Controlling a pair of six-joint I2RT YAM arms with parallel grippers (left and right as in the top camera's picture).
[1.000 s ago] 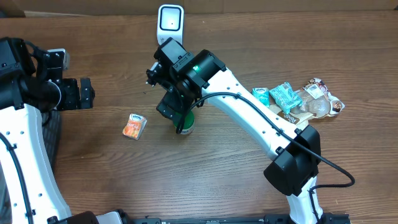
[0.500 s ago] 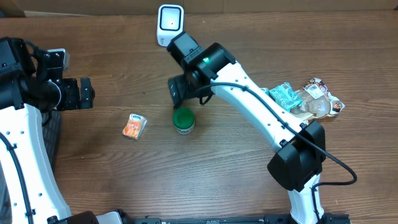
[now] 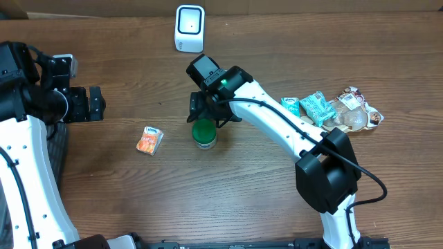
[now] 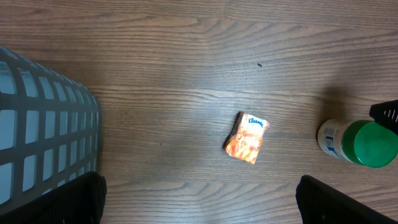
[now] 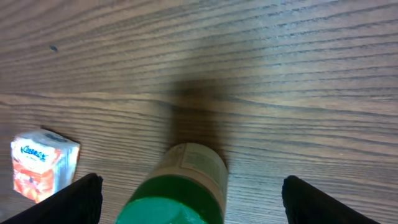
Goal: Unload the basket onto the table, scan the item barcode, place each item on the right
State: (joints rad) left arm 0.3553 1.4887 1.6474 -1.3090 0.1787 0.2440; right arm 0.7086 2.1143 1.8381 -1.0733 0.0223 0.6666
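A white bottle with a green lid (image 3: 203,131) stands upright on the wooden table. My right gripper (image 3: 208,115) hovers over its far side, open, with its fingers wide on either side and not touching it. In the right wrist view the bottle (image 5: 180,183) rises between the two dark fingertips (image 5: 81,196). The white barcode scanner (image 3: 189,28) stands at the table's back edge. My left gripper (image 3: 93,104) is open at the far left, with nothing in it.
An orange tissue pack (image 3: 149,140) lies left of the bottle, also in the left wrist view (image 4: 247,137). A grey basket (image 4: 43,130) sits at the left edge. Several snack packets (image 3: 332,111) are piled at the right.
My right gripper swung up toward the scanner and came back down behind the bottle. The bottle stayed put. The left arm has not moved.
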